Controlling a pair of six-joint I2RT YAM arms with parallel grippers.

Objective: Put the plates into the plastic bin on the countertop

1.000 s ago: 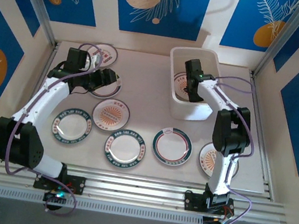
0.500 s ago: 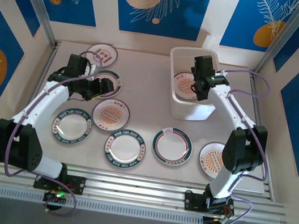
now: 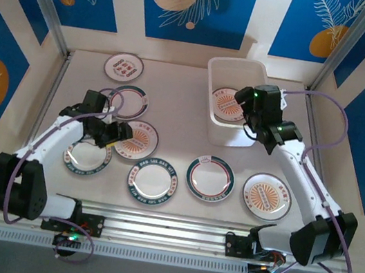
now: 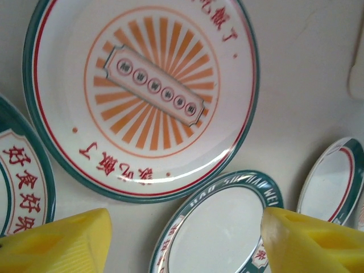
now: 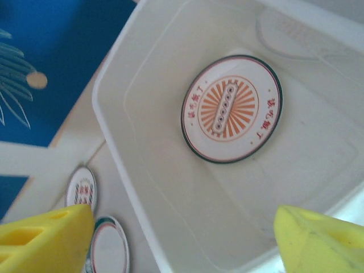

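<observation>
Several small round plates lie on the pale countertop [image 3: 178,118]: two at the back left [image 3: 123,67] [image 3: 129,102], an orange sunburst plate [image 3: 135,139], and a near row of green-rimmed plates [image 3: 154,179] [image 3: 210,178] ending in another orange plate [image 3: 266,195]. One orange sunburst plate [image 5: 230,108] lies flat in the white plastic bin [image 3: 228,134]. My right gripper [image 3: 258,106] hovers open over the bin's right side, its jaws empty [image 5: 182,239]. My left gripper [image 3: 114,132] hangs open low beside the sunburst plate [image 4: 142,91], holding nothing [image 4: 185,244]; a green-rimmed plate [image 4: 222,227] shows between its yellow fingers [image 4: 57,242].
Blue-and-cream walls close in the back and both sides, with aluminium posts at the back corners. An aluminium rail [image 3: 167,228] runs along the near edge by the arm bases. My left arm partly covers a green-rimmed plate [image 3: 87,155].
My right gripper has risen out of the bin and drawn back to the right, leaving the sunburst plate inside. My left gripper has moved nearer, from the back-left plate to the sunburst plate.
</observation>
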